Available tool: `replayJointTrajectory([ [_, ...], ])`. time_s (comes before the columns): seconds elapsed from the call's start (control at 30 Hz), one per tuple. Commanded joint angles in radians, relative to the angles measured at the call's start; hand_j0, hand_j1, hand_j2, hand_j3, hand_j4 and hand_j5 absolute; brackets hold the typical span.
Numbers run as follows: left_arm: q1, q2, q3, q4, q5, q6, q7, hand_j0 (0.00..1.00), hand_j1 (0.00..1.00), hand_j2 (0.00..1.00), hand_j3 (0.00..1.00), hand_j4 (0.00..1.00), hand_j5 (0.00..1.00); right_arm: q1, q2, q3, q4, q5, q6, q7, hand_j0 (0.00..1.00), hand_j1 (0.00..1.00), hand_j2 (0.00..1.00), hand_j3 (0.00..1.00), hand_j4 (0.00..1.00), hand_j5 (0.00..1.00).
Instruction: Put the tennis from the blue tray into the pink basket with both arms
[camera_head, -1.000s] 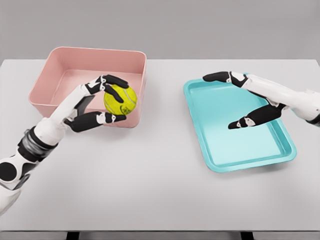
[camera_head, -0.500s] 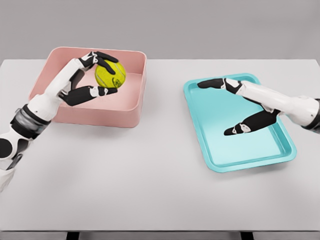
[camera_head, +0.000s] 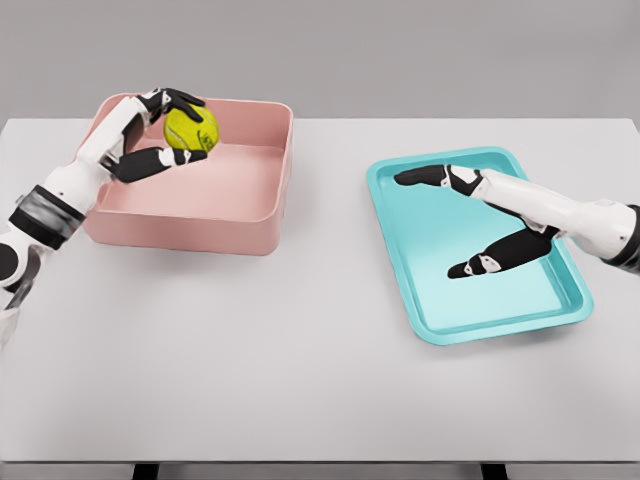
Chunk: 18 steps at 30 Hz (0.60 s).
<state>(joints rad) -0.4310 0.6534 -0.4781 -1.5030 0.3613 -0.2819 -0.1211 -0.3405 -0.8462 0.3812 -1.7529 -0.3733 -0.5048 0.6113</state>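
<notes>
A yellow-green tennis ball is held above the far left part of the pink basket. My left hand is shut on it, black fingers over its top and thumb beneath. The blue tray lies to the right on the white table and holds nothing. My right hand hovers open over the tray, fingers spread wide, nothing between them.
The white table runs out to its front edge at the bottom. A plain grey wall stands behind. Basket and tray sit apart with bare table between them.
My left hand has carried the ball up and to the left, from the basket's front wall to over its far left corner. The right hand has lowered slightly over the tray.
</notes>
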Motion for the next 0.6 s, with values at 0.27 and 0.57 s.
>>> replayJointTrajectory([
  [0.27,-0.006,-0.009,-0.01,0.053,0.001,0.044,-0.003,0.89,0.89,0.89,0.89,0.89,0.89,-0.003,-0.007,-0.002,0.0,-0.007,0.006,0.0,1.0,1.0,1.0,1.0,1.0,1.0],
  [0.57,0.005,0.006,-0.011,0.018,0.001,-0.043,-0.006,0.99,0.99,0.99,0.99,0.99,0.99,0.011,-0.01,-0.001,0.0,-0.007,0.003,0.0,1.0,1.0,1.0,1.0,1.0,1.0],
])
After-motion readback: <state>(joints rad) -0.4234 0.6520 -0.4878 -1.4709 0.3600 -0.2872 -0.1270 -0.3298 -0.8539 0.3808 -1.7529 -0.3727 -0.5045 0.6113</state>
